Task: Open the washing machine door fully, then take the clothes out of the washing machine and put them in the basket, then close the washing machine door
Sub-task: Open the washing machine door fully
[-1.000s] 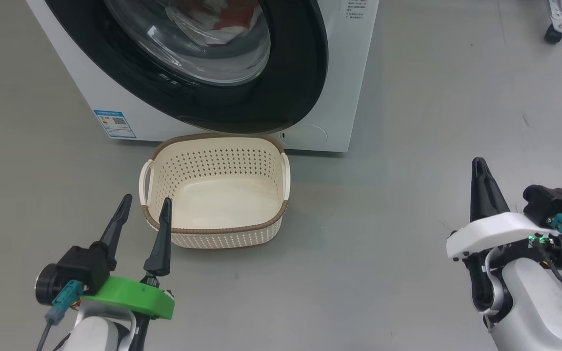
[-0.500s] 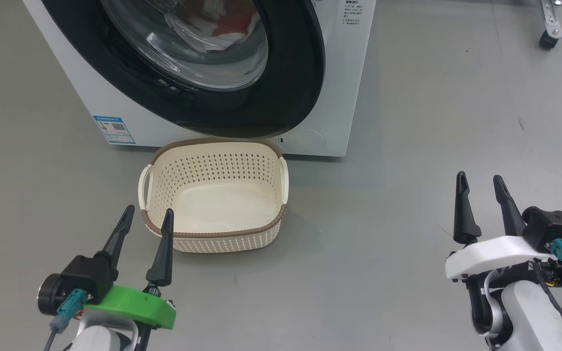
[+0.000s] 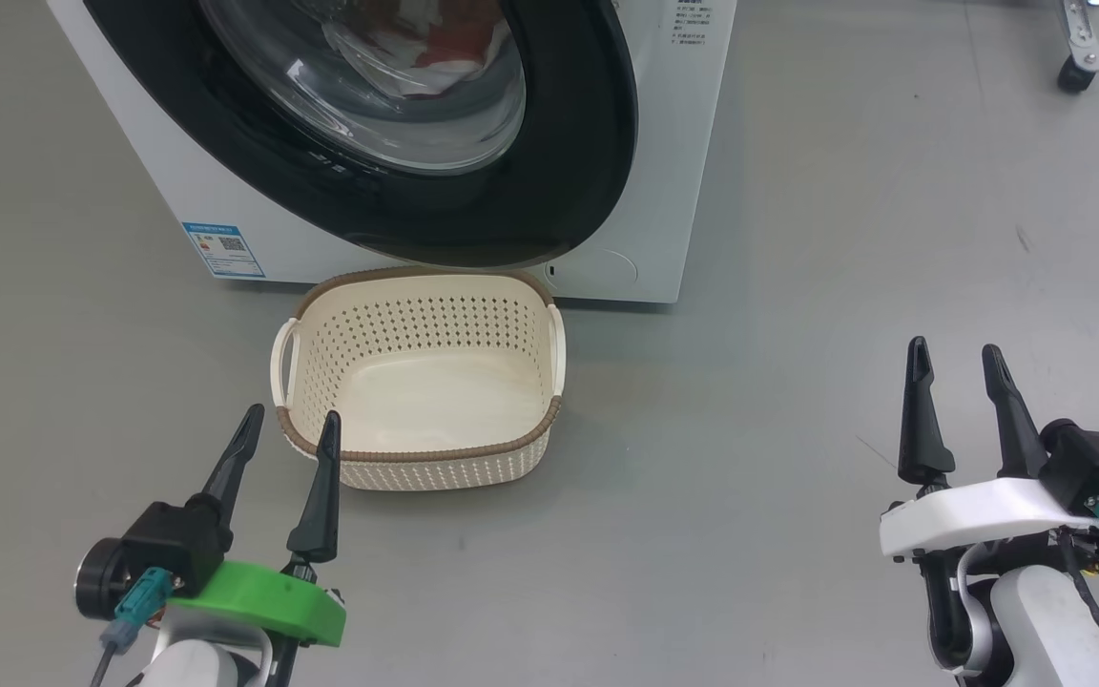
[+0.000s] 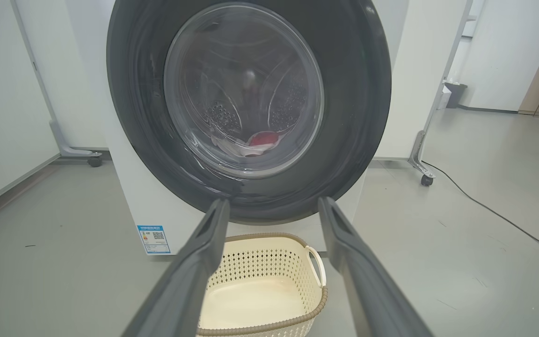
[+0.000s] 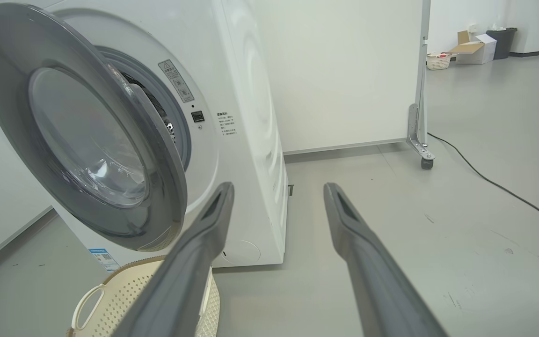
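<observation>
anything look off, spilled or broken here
Nothing is spilled or damaged. The door hangs partly open over the far rim of the empty basket, and the clothes lie inside the washer.

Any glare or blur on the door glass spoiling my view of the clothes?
Head view: glare streaks cross the door glass, yet the clothes show red behind it. Left wrist view: glass hazy with reflections, clothes soft but plain. Right wrist view: the glass is a pale sheen at a slant.
</observation>
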Controlling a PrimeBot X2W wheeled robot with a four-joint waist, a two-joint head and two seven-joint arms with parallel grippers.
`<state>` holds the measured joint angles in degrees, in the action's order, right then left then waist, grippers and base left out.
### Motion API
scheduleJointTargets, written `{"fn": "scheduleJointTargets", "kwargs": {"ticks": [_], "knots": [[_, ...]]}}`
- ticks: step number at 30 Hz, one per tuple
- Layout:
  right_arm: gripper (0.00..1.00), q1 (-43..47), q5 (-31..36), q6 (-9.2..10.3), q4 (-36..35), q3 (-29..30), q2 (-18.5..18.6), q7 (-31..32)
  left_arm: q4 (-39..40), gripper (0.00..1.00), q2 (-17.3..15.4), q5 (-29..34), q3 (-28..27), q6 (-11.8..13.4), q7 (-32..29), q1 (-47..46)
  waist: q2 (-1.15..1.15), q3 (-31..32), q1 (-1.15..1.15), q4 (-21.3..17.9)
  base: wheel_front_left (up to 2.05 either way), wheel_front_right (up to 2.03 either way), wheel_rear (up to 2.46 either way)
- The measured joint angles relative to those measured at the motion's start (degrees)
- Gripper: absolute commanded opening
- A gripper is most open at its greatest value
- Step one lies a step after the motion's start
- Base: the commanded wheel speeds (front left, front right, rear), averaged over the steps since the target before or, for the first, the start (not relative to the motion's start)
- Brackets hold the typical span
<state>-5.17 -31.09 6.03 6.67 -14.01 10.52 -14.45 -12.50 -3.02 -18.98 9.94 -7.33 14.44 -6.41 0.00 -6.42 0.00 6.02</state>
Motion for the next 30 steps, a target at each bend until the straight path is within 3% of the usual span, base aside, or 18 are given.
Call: {"fn": "scheduleJointTargets", "kwargs": {"ticks": [14,15,17,22,30], "knots": [[1.0,-0.6,3.1,0.21,-4.0,0.4,1.8,0.0,1.2,1.0,-0.1,0.0,1.2,0.0,0.0,-0.1,0.0,-3.8,0.0,0.6,0.0,0.0,0.0],[0.95,-0.9,3.1,0.23,-4.2,0.4,2.0,0.0,1.3,1.0,-0.1,0.0,1.3,0.0,0.0,-0.1,0.0,-4.1,0.0,0.7,0.0,0.0,0.0],[0.0,-2.0,3.0,0.26,-4.6,0.7,2.1,0.7,1.5,1.0,-0.1,0.0,1.5,0.0,0.0,-0.2,0.0,-4.9,0.0,0.9,0.0,0.0,0.0],[0.0,-5.5,1.4,0.26,-5.7,2.2,2.1,2.5,1.9,1.0,-0.1,0.0,2.5,0.0,0.0,-1.0,0.0,-7.1,0.0,1.7,0.0,0.0,0.0],[0.0,-12.8,-10.1,0.16,-6.2,6.8,-1.6,8.0,2.5,1.0,-0.6,-0.3,3.4,0.0,0.0,-3.8,0.0,-10.9,0.0,3.2,0.0,0.0,0.0]]}}
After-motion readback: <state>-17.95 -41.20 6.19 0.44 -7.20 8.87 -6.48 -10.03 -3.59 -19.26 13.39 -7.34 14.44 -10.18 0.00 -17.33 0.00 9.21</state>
